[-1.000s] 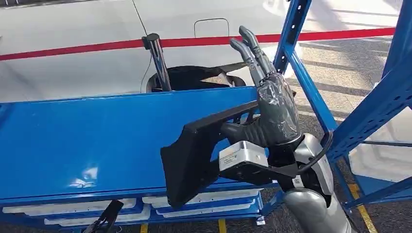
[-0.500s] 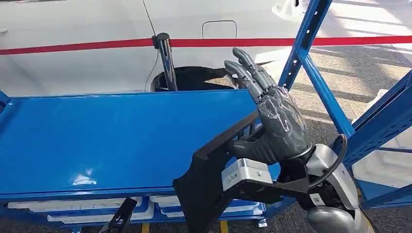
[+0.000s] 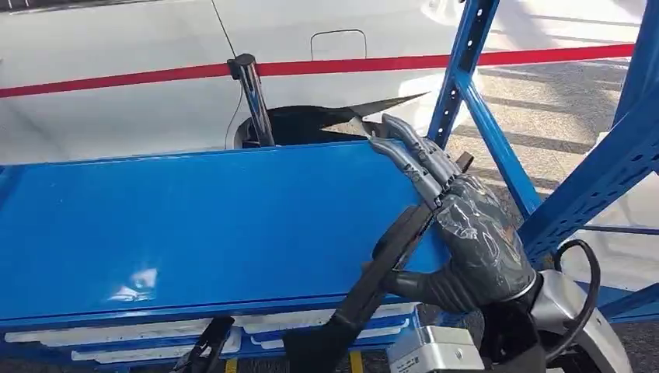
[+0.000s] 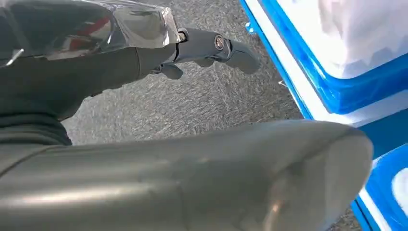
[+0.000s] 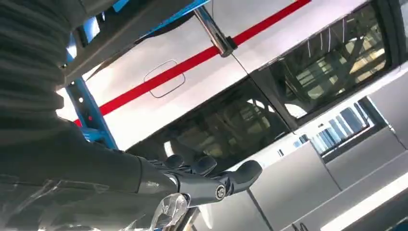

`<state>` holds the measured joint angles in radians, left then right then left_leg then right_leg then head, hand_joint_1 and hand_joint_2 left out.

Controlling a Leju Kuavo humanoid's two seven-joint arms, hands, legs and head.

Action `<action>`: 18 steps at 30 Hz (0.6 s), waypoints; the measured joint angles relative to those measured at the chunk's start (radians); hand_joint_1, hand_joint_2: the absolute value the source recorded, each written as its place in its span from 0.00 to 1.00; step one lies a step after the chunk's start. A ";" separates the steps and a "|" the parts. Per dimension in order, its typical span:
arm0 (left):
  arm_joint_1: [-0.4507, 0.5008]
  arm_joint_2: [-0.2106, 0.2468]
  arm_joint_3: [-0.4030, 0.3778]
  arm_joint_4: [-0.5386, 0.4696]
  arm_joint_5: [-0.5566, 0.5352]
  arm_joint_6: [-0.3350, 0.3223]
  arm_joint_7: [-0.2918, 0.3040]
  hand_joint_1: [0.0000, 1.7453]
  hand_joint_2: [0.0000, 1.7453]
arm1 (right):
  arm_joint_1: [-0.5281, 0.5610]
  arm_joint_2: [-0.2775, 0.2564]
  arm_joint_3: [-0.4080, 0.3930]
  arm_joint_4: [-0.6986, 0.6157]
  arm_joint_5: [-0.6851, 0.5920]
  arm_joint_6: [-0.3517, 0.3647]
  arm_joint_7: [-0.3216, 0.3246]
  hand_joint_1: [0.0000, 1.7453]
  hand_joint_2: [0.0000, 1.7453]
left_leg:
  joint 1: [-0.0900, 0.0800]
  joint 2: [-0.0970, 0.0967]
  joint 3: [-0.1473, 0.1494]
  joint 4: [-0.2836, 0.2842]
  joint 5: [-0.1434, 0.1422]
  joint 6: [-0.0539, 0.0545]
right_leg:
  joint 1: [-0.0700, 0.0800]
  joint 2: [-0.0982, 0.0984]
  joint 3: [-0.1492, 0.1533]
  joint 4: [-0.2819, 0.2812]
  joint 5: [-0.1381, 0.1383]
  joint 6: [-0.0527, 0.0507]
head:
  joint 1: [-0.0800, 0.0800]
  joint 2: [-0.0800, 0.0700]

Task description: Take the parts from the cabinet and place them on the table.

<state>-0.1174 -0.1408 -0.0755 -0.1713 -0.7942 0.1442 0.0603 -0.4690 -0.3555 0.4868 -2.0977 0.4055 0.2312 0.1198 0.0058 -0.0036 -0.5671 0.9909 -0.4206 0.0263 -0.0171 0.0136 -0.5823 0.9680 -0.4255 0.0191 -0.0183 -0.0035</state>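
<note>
My right hand [image 3: 474, 241] grips a flat black part [image 3: 373, 287] between thumb and fingers at the right end of the blue table top [image 3: 155, 225]. I see the part almost edge-on, slanting from the hand down past the table's front edge. In the right wrist view the right hand [image 5: 192, 185] has its fingers stretched out, and the part's dark edge [image 5: 130, 24] runs above it. In the left wrist view my left hand [image 4: 144, 57] hangs over grey floor with its fingers extended and nothing in them.
Blue rack uprights [image 3: 466, 70] rise just right of the hand. A white car and a black post [image 3: 252, 97] with a red barrier belt stand behind the table. White trays [image 3: 311, 318] sit under the top. Blue bins [image 4: 346, 72] lie beside the left hand.
My right hand has come down and to the right with the black part. The part has turned from showing its broad face to nearly edge-on.
</note>
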 joint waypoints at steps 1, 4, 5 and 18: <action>-0.002 -0.001 0.000 0.000 0.000 -0.002 0.000 0.00 0.00 | 0.002 -0.005 0.000 -0.008 -0.005 0.000 0.003 0.00 1.00 | -0.008 0.001 0.017 -0.033 -0.010 0.006 | 0.007 0.000 -0.004 0.002 -0.001 0.004 | 0.000 0.000; -0.001 -0.012 0.000 0.000 0.000 -0.003 0.002 0.00 0.00 | 0.007 -0.017 0.000 -0.026 -0.009 0.005 0.011 0.00 1.00 | -0.013 0.000 0.010 -0.033 -0.008 0.008 | 0.000 -0.002 -0.008 -0.003 0.007 0.019 | 0.001 0.000; -0.001 -0.014 0.000 0.000 0.001 -0.004 0.002 0.00 0.00 | 0.006 -0.021 0.000 -0.033 -0.018 0.009 0.012 0.00 1.00 | -0.007 -0.001 0.013 -0.044 0.000 0.018 | 0.005 -0.002 -0.006 -0.005 0.007 0.027 | 0.001 0.000; 0.011 -0.057 0.006 0.000 0.011 -0.017 0.002 0.00 0.00 | -0.049 -0.081 0.016 -0.040 -0.213 0.152 0.075 0.00 1.00 | -0.007 -0.005 0.018 -0.038 -0.003 0.007 | -0.002 -0.003 0.003 0.001 -0.006 0.030 | 0.004 0.000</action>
<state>-0.1069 -0.1976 -0.0694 -0.1709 -0.7832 0.1270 0.0626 -0.5180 -0.4368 0.5032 -2.1374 0.1927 0.3834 0.1949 -0.0008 -0.0084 -0.5495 0.9526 -0.4239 0.0337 -0.0188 0.0109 -0.5789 0.9689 -0.4316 0.0488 -0.0145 -0.0034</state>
